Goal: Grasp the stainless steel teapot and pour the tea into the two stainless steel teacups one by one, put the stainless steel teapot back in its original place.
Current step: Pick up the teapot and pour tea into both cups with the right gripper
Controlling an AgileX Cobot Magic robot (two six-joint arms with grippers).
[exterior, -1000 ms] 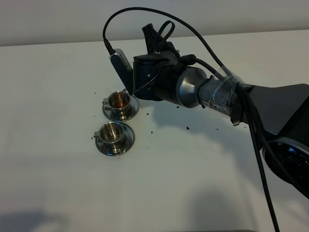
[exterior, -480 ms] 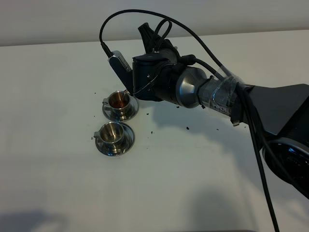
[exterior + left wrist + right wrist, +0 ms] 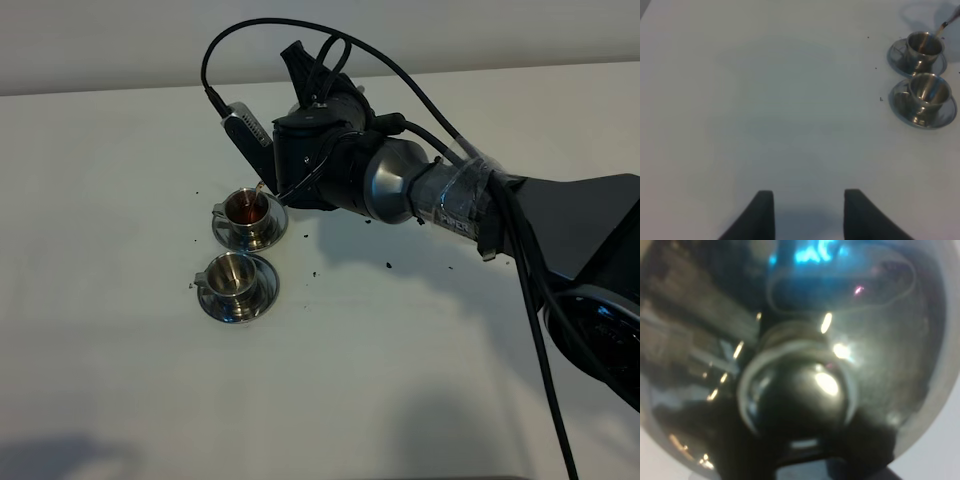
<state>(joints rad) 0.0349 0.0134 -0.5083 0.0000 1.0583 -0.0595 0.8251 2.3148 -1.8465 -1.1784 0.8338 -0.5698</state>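
Two dark fingers (image 3: 761, 216) of the left gripper (image 3: 809, 212) stand wide apart over the bare white table (image 3: 765, 100). Nothing is between them, and they are well away from the two stainless steel teacups (image 3: 925, 90).

In the high view the cups stand close together on the left part of the table, each one on its own round saucer (image 3: 268, 290). The near cup (image 3: 233, 275) shows only bright steel inside. The far cup (image 3: 247, 212) holds reddish-brown tea (image 3: 245, 207).

Just to the right of the far cup, the thin spout (image 3: 262, 188) of the stainless steel teapot (image 3: 800, 340) hangs a little above the rim. A fine stream runs from its tip down into this cup.

Further right is the right gripper (image 3: 300, 150), which is closed and carries the pot in the air, tipped toward the far cup. In the high view the gripper and the wrist hide the body of the pot, so only the spout shows. The right wrist view is nearly filled by the domed lid and its round knob (image 3: 800, 395), both very close and blurred. The place where the fingers meet the pot is not visible in any view.

Some small dark specks (image 3: 388, 265) lie on the table to the right of the cups, under the arm.
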